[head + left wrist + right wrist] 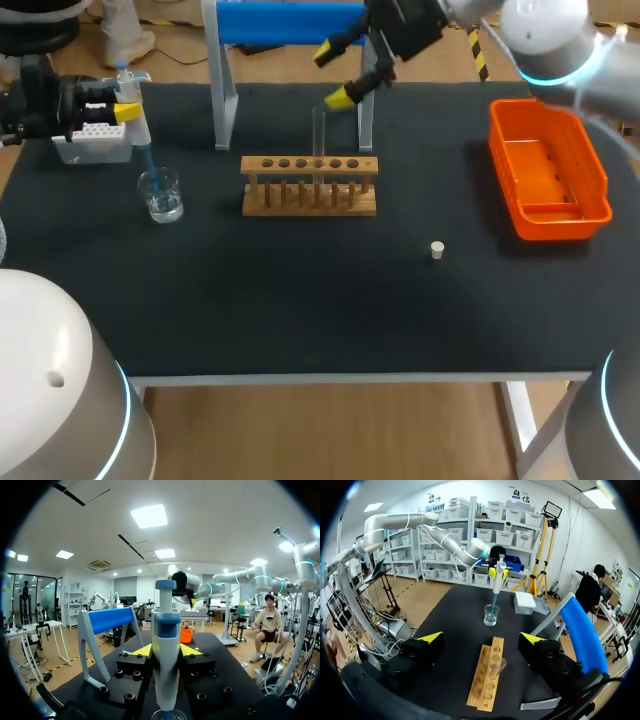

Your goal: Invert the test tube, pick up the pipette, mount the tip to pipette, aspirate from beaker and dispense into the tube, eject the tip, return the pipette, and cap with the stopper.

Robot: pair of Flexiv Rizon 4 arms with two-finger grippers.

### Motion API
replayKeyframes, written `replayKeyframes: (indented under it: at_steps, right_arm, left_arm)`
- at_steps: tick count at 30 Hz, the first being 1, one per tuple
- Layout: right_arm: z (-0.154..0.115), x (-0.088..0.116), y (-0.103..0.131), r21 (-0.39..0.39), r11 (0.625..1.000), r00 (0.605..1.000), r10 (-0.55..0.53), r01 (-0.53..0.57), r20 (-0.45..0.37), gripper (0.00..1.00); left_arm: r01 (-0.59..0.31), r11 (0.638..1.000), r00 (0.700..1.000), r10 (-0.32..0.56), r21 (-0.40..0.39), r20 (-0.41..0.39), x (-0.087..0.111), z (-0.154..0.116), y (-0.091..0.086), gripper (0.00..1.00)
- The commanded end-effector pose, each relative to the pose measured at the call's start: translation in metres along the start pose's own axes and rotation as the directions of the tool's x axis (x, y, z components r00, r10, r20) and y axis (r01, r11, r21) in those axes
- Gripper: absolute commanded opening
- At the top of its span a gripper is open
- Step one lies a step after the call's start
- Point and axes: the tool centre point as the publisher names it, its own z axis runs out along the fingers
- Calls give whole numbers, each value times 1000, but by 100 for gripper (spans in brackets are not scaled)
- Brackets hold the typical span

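Two end effectors were in use. My left end effector (166, 650) was closed on the pipette (166, 625) at the far left of the bench (300, 300), and the blue tip (146, 160) reached down into the beaker (160, 195). My right end effector (482, 639) hung wide open and empty above the test tube (319, 130), which stood upright in the wooden rack (310, 190) at the middle. The stopper (437, 250) lay alone, nearer and to the right.

I judged that lifting the pipette crookedly could catch the beaker's rim and tip it over, and that liquid could drip on the way to the tube.

Only the head view showed the stopper. The two wrist views showed both fingers pressing the pipette's body.
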Motion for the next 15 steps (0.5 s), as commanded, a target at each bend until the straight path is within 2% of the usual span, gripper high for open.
replayKeyframes:
  at_steps: [1, 7, 15]
  right_arm:
    - [14, 9, -18, -32, 999, 1000, -6, 6, 7, 100]
    - [24, 12, -42, -35, 999, 1000, 5, -5, 7, 100]
    - [25, 12, -67, -26, 999, 999, 34, -34, 15, 100]
  left_arm:
    - [-1, 1000, 1000, 1, 3, -5, -1, -1, 1, 0]
    - [-1, 1000, 1000, 1, 3, -5, -1, -1, 1, 0]
    - [-1, 1000, 1000, 1, 3, -5, -1, -1, 1, 0]
